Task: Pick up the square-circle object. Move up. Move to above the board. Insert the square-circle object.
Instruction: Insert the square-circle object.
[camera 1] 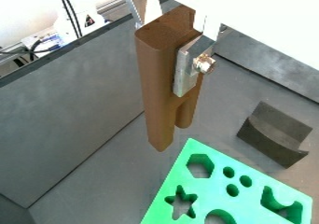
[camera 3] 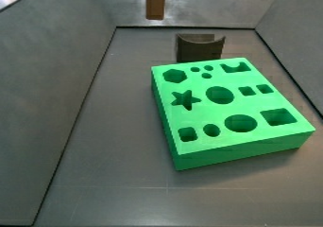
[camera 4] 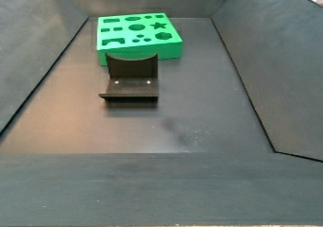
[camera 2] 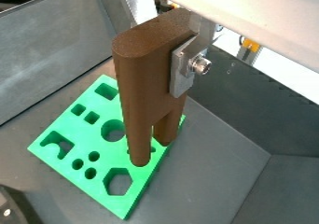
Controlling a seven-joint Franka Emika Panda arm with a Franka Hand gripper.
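Note:
My gripper (camera 1: 169,55) is shut on the square-circle object (camera 1: 162,78), a tall brown piece hanging upright with its two legs pointing down. One silver finger (camera 1: 193,64) presses its side; the opposite finger is hidden behind it. Both wrist views show the grip (camera 2: 152,60) near the top of the piece (camera 2: 144,97). The green board (camera 3: 228,108) lies flat on the floor, well below. In a side view only the piece's lower end (camera 3: 154,1) shows at the upper edge, high up and behind the board. The board also shows in the wrist views (camera 1: 230,186) (camera 2: 75,134) and in a side view (camera 4: 139,32).
A squat dark grey block with a curved notch (camera 3: 198,47) stands on the floor just behind the board, also seen in a side view (camera 4: 130,79) and in a wrist view (camera 1: 277,130). Sloping dark walls (camera 3: 76,89) enclose the floor on all sides.

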